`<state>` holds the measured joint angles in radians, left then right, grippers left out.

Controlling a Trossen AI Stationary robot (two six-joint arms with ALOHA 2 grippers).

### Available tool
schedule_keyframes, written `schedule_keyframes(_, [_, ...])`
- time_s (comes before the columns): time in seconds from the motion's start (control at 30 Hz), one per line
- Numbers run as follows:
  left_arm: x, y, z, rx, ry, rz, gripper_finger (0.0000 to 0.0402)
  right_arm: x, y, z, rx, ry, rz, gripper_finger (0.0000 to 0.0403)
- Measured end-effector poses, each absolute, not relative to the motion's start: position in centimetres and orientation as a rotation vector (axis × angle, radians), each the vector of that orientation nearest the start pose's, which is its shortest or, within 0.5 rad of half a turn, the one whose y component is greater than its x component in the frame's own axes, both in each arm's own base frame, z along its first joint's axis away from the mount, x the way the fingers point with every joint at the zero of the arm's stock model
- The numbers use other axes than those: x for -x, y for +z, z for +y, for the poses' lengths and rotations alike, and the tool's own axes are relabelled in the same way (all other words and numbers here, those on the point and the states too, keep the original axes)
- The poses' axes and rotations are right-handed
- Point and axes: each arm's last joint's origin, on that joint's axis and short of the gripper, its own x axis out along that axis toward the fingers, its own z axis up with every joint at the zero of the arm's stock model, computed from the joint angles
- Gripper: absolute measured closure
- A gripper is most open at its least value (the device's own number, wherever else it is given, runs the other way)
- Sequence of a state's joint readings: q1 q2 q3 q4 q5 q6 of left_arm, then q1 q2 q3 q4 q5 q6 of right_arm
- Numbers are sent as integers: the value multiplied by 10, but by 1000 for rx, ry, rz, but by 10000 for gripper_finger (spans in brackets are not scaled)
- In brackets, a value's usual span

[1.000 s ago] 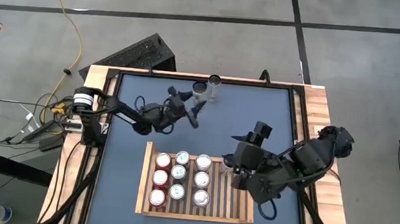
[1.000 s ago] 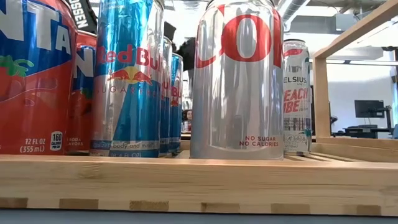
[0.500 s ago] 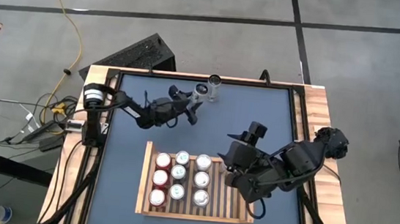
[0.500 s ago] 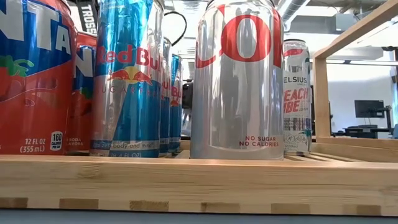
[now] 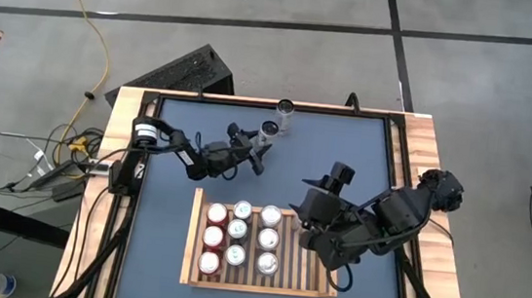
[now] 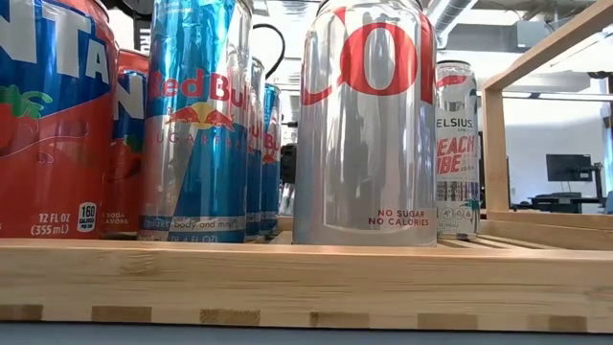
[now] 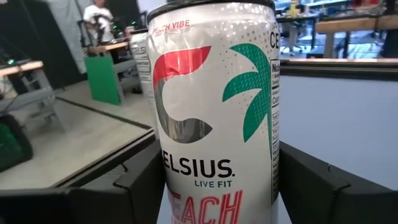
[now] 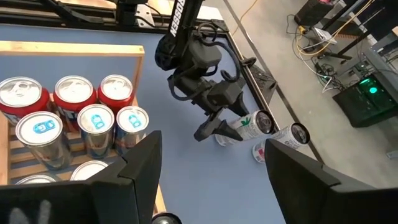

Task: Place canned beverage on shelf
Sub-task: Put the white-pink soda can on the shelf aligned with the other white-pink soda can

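The left arm is stretched from the table's left edge toward the far middle, and the left gripper is set with a dark finger on either side of a white can. The right arm is folded high over the right half of the table; the right gripper is held with its fingers spread apart, nothing between them.

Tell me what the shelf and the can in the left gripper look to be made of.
Shelf: pale wood, probably bamboo, matte; visible grain and a slatted bottom. Can between the left gripper fingers: apparently aluminium, glossy white printed wrap with a bare silver logo patch reflecting light, and a metal lid with pull tab.
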<state>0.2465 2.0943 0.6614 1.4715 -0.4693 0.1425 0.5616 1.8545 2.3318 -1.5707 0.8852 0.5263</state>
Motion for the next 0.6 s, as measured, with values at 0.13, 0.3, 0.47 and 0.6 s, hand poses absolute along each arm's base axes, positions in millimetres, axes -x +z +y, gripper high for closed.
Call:
schedule_keyframes(0.13, [-326,104,92,-172,661,13,133,-286,446,153,233,-485,704,143])
schedule_keyframes(0.3, [-327,97,91,-150,628,73,100,-286,446,154,223,-470,715,143])
schedule_keyframes(0.47, [-326,94,91,-144,632,100,96,-286,446,154,215,-462,721,143])
schedule_keyframes(0.6, [-326,97,92,-158,667,79,96,-286,446,154,195,-465,719,143])
